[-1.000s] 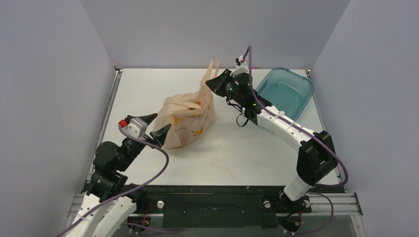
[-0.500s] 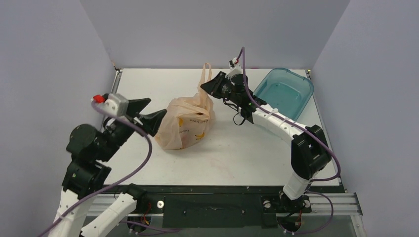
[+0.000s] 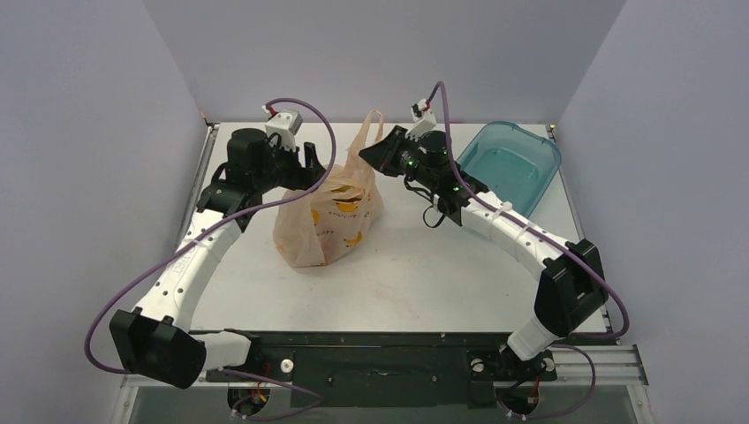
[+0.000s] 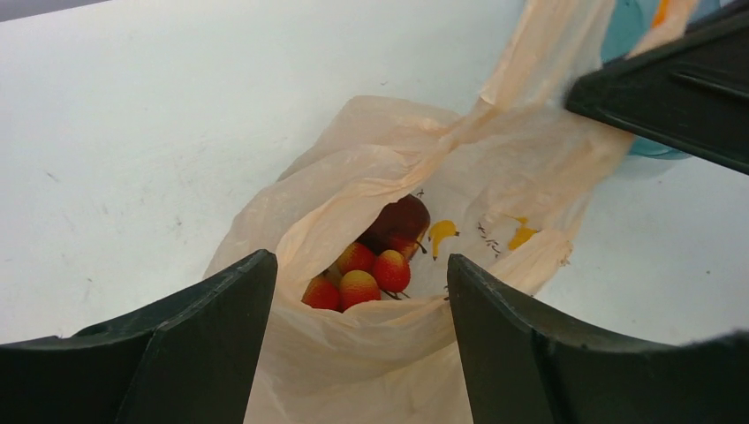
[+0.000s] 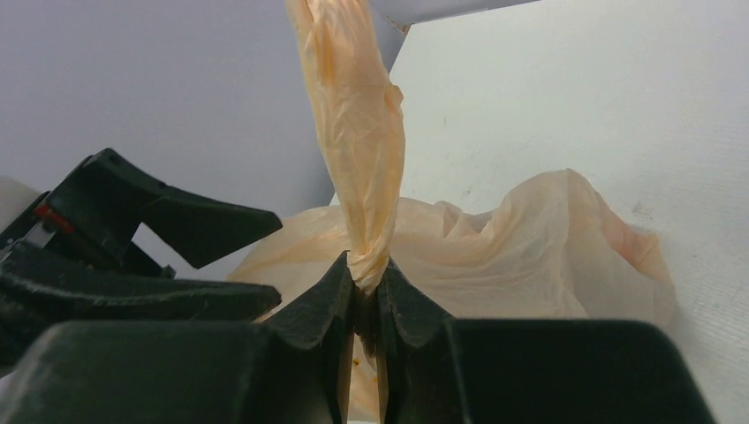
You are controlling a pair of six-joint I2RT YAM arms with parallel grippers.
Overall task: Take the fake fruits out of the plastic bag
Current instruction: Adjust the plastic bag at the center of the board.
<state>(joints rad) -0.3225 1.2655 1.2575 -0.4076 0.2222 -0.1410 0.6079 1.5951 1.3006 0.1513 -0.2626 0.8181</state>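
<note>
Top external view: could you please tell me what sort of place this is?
Probably a robotics lab test cell: plain walls box in a white table, and a left arm and right arm bolted at its near edge flank a plastic bag.

Bright even overhead light, soft faint shadows, sharp frames (wrist foregrounds slightly blurred)

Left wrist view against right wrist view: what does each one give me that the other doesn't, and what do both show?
Left wrist only: the open mouth of the bag, with red berries and a dark maroon fruit inside, framed by the open left end effector. Right wrist only: a clear view of the right end effector pinched shut on the bag's handle. Both: the right end effector at the handle, the bag's body and the white table.
</note>
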